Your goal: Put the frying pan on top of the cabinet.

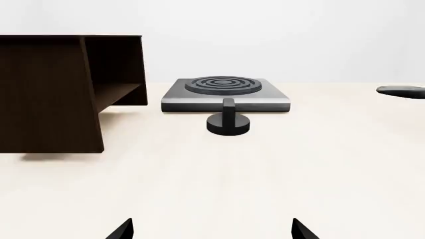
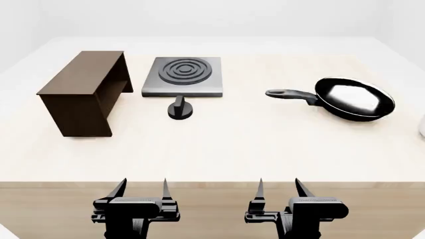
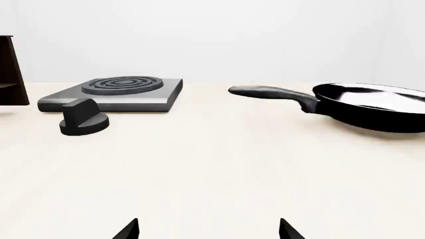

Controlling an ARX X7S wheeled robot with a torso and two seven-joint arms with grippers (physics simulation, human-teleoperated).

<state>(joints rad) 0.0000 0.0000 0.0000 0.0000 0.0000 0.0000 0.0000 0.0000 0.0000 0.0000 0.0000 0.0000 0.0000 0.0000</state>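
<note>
head view: frying pan [image 2: 355,98] and cabinet [image 2: 83,89] well apart on counter [image 2: 239,144]; left hand [image 2: 141,191] and right hand [image 2: 277,191] wide, empty. left wrist view shows only the pan's handle tip.

Pretty bare room: plain white walls [image 2: 212,15] all round, soft even light with no harsh shadows, and a pale wood-look tabletop [image 2: 232,144] with a slightly darker front edge.
</note>
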